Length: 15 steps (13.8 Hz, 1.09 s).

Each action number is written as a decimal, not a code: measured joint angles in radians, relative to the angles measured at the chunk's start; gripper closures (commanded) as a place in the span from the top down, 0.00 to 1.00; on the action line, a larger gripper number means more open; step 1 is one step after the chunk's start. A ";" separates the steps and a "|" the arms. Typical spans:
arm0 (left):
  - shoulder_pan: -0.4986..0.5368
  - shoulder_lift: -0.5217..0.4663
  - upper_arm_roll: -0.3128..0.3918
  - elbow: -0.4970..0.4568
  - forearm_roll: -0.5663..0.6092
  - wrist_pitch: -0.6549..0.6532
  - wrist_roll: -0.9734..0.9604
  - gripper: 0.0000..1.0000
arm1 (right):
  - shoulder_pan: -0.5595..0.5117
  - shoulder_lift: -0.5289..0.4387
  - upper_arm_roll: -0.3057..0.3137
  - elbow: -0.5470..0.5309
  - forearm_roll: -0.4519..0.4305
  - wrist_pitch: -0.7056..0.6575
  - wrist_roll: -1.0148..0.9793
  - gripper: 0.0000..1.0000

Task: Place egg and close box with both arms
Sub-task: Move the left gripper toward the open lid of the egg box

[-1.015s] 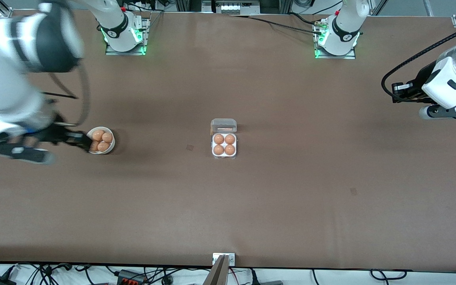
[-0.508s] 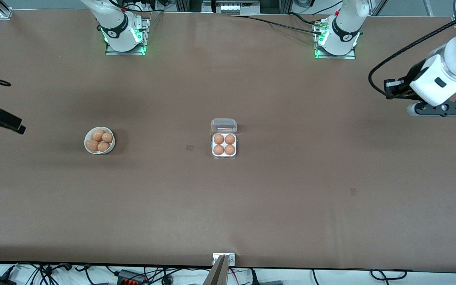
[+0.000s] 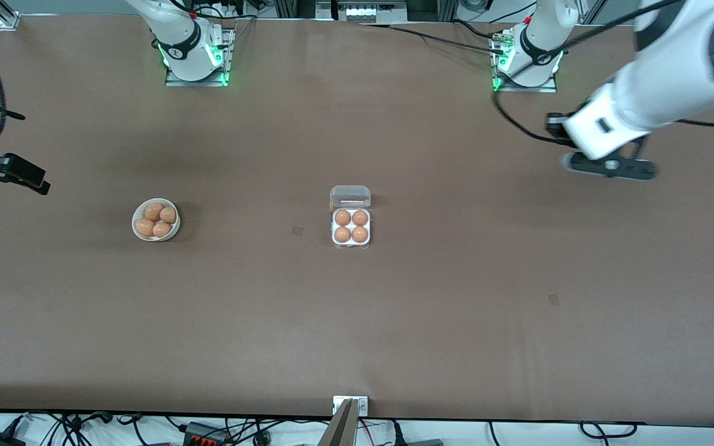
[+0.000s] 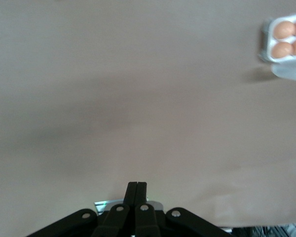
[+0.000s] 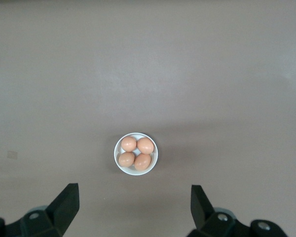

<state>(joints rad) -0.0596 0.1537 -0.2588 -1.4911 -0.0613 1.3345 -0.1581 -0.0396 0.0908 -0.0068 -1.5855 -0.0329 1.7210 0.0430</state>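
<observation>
The box (image 3: 351,244) sits mid-table, its clear lid (image 3: 350,196) open and standing on the side toward the robots' bases. Every cell holds a tan egg (image 3: 343,217). The box also shows in the left wrist view (image 4: 264,45), far off. My left gripper (image 3: 608,166) is shut and empty, up in the air over bare table toward the left arm's end. My right gripper (image 3: 13,172) hangs at the right arm's end of the table. In the right wrist view it (image 5: 133,203) is wide open and empty, high above a bowl of eggs.
A round white bowl (image 3: 134,227) with several tan eggs stands toward the right arm's end, level with the box; it also shows in the right wrist view (image 5: 116,157). A metal bracket (image 3: 350,404) sits at the table's front edge.
My right arm has pulled up and away from the bowl toward the table's end. My left arm has swung in from the table's end toward the middle.
</observation>
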 measured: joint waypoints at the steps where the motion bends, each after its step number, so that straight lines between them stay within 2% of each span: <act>1: -0.022 0.012 -0.001 0.000 -0.010 0.007 -0.001 0.00 | 0.000 -0.024 -0.001 -0.039 -0.001 0.007 0.000 1.00; 5: -0.103 0.062 -0.003 0.000 -0.077 0.113 -0.098 0.00 | -0.001 -0.080 -0.002 -0.060 -0.002 -0.029 -0.004 1.00; 9: -0.180 0.125 -0.004 0.000 -0.095 0.249 -0.238 0.00 | 0.000 -0.084 -0.001 -0.058 -0.002 -0.033 -0.010 1.00; 15: -0.337 0.291 -0.006 -0.001 -0.095 0.436 -0.332 0.00 | 0.001 -0.080 0.003 -0.058 -0.002 -0.033 -0.010 1.00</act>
<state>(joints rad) -0.3964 0.4443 -0.2648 -1.4923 -0.1566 1.7702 -0.4897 -0.0389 0.0111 -0.0037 -1.6434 -0.0348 1.6883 0.0328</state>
